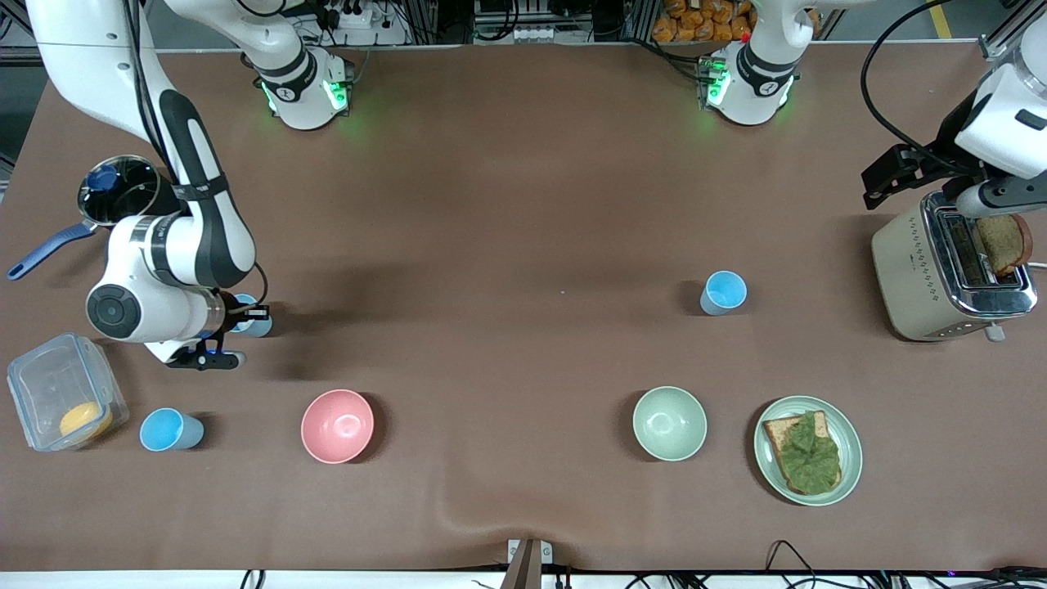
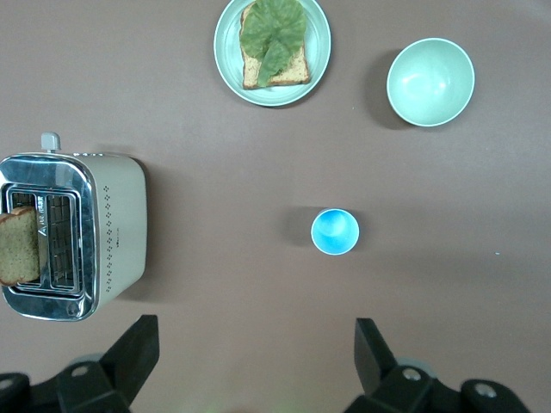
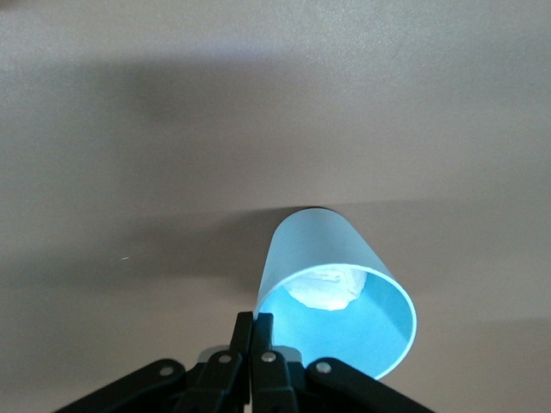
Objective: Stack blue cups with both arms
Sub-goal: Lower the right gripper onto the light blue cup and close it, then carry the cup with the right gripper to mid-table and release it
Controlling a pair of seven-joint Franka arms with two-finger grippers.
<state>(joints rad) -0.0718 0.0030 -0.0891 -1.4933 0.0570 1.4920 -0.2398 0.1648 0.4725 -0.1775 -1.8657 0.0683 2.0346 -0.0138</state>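
Note:
My right gripper (image 1: 252, 313) is shut on the rim of a light-blue cup (image 1: 260, 325) low at the right arm's end of the table. In the right wrist view the fingers (image 3: 256, 325) pinch the cup (image 3: 331, 275), one inside the rim and one outside. A second blue cup (image 1: 170, 430) stands nearer the camera, beside a clear box. A third blue cup (image 1: 724, 293) stands toward the left arm's end and also shows in the left wrist view (image 2: 335, 231). My left gripper (image 1: 890, 178) is open and empty, high beside the toaster (image 1: 941, 278); its fingers frame bare table (image 2: 256, 344).
A pink bowl (image 1: 337, 425) and a pale green bowl (image 1: 669, 423) sit near the front. A plate (image 1: 851, 458) holds toast with lettuce. The toaster holds a bread slice (image 1: 1002, 244). A clear box (image 1: 49, 384) and a pot (image 1: 123, 190) stand at the right arm's end.

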